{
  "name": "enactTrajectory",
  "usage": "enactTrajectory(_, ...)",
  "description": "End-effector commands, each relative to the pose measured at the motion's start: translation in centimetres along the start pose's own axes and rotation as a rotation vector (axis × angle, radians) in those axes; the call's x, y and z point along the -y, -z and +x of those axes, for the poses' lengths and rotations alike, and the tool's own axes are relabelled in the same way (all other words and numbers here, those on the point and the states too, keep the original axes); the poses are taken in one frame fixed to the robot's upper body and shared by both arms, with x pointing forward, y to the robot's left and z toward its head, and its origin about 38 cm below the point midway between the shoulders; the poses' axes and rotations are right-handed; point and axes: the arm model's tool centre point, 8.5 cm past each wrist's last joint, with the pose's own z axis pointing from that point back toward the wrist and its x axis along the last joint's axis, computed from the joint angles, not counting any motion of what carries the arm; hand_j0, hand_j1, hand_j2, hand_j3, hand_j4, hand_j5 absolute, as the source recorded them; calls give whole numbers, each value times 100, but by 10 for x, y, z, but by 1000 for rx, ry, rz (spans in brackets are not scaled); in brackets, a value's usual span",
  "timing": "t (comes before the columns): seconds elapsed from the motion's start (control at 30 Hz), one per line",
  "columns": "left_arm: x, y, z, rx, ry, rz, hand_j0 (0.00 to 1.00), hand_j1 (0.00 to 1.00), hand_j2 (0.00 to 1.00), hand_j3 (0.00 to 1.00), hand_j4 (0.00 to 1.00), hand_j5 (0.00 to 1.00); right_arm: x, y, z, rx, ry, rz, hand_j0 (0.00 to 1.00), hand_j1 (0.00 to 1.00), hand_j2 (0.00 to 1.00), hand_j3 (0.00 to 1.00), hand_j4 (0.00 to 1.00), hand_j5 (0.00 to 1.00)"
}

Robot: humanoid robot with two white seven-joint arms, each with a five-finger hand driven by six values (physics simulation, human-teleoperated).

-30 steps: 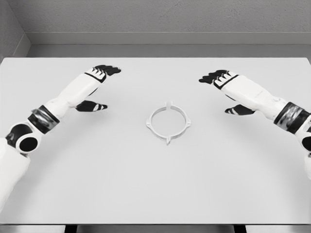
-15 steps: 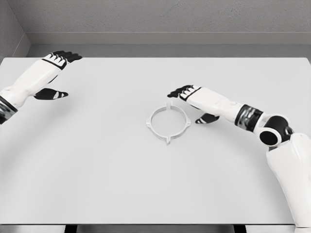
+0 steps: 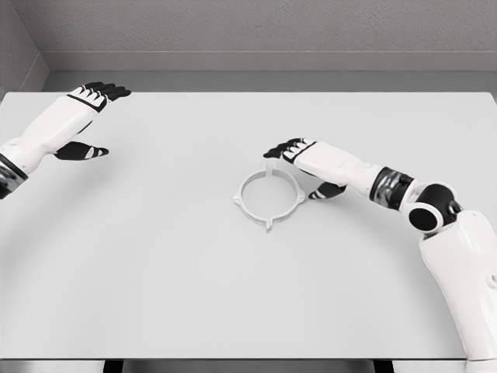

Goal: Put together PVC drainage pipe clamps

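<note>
A white ring-shaped pipe clamp point(image 3: 269, 197) with small tabs around its rim lies flat near the middle of the table. My right hand point(image 3: 299, 167) hovers just right of and behind the clamp, fingers spread, its dark fingertips point(image 3: 278, 149) over the ring's far edge and its thumb by the right tab. It holds nothing. My left hand point(image 3: 87, 116) is far off at the table's left, open and empty, well away from the clamp.
The white table point(image 3: 194, 287) spans the whole view, with a grey wall behind its far edge. The front edge runs along the bottom of the picture.
The left arm swung out to the far left a second ago and has stayed there. The right hand moved in to the clamp and has crept slightly closer in the last half second.
</note>
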Motion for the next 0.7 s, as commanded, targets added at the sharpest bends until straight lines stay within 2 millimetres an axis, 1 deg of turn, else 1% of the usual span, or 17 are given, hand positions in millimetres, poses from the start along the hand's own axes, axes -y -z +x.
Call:
enactTrajectory(0.0,-1,0,-1,-1,-5,4,100,100,100,100,100,100,1,3,3,8,8,-7,100,100,100,100,100,100)
enactTrajectory(0.67,1,1,1,3,-7,4,100,100,100,100,100,100,5,7,6,16,-3,-10,100,100,100,100,100,100)
